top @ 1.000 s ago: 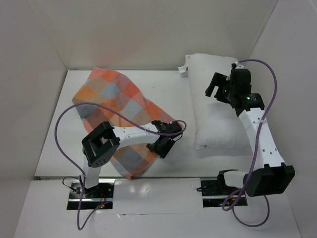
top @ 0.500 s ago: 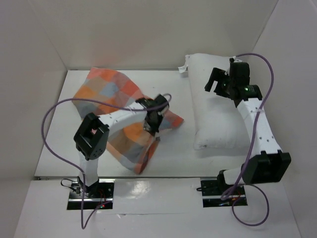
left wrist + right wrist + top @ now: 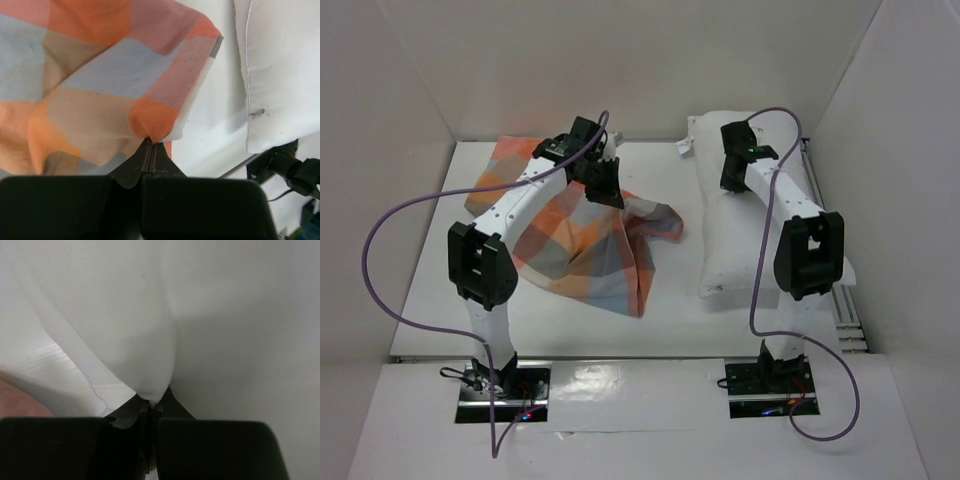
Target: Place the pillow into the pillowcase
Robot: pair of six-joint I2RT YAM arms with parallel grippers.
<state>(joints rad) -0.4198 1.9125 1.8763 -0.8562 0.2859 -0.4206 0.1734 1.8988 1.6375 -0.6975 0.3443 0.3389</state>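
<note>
The checked orange, blue-grey and tan pillowcase (image 3: 582, 238) hangs in a peak from my left gripper (image 3: 604, 186), which is raised over the back of the table. In the left wrist view that gripper (image 3: 151, 142) is shut on a pinched fold of the pillowcase (image 3: 100, 75), and the white pillow (image 3: 280, 75) lies to the right. The pillow (image 3: 745, 245) lies lengthwise at the right. My right gripper (image 3: 730, 180) is at its far end. In the right wrist view it (image 3: 151, 402) is shut on a bulge of the pillow's white fabric (image 3: 125, 330).
White walls enclose the table at the back (image 3: 640, 70) and on both sides. A metal rail (image 3: 847, 310) runs along the right edge beside the pillow. Purple cables (image 3: 380, 250) loop off both arms. The right arm's dark base (image 3: 292, 167) shows below the pillow in the left wrist view.
My left gripper shut on the pillowcase and carried it up and toward the back. My right gripper moved left over the pillow's far end and shut on it.
</note>
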